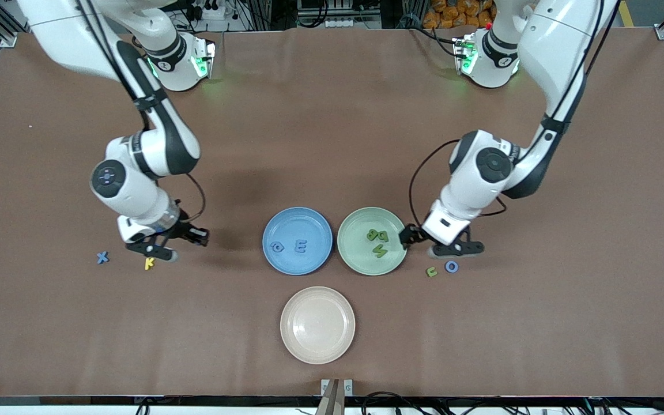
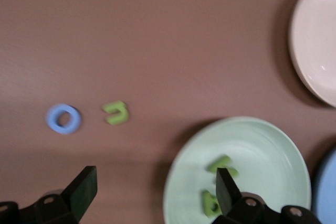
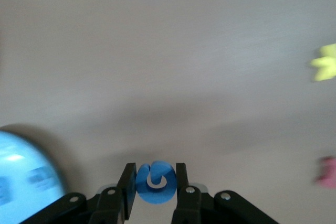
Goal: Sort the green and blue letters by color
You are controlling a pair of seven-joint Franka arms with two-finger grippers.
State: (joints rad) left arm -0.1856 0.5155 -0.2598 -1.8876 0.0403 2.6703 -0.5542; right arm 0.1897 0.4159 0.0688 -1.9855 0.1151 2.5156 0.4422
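Cream plate [image 1: 317, 346]: nearest the front camera, bare; its rim also shows in the left wrist view [image 2: 310, 51].
Right gripper [image 1: 172, 245]: jaws clenched on a blue letter [image 3: 155, 182], a small curled piece seen between its fingers in the right wrist view; it hangs low over the table toward the right arm's end, just above the yellow K [image 1: 149, 263].
Left gripper [image 1: 436, 242]: jaws spread wide and holding nothing, low over the table at the rim of the green plate [image 1: 350, 253]; one finger [image 2: 227, 184] sits over that rim.
Blue plate [image 1: 277, 225]: holds a blue O [image 1: 278, 247] and a blue E [image 1: 301, 246], side by side and apart.
Green plate contents: a green B [image 1: 377, 235], another green letter and a green M [image 1: 379, 251], close together.
Loose on table: a green C [image 1: 432, 271] and a blue ring letter [image 1: 451, 266] just beside each other near the left gripper; a blue X [image 1: 102, 257] near the yellow K; a pink piece [image 3: 328, 171] shows in the right wrist view.
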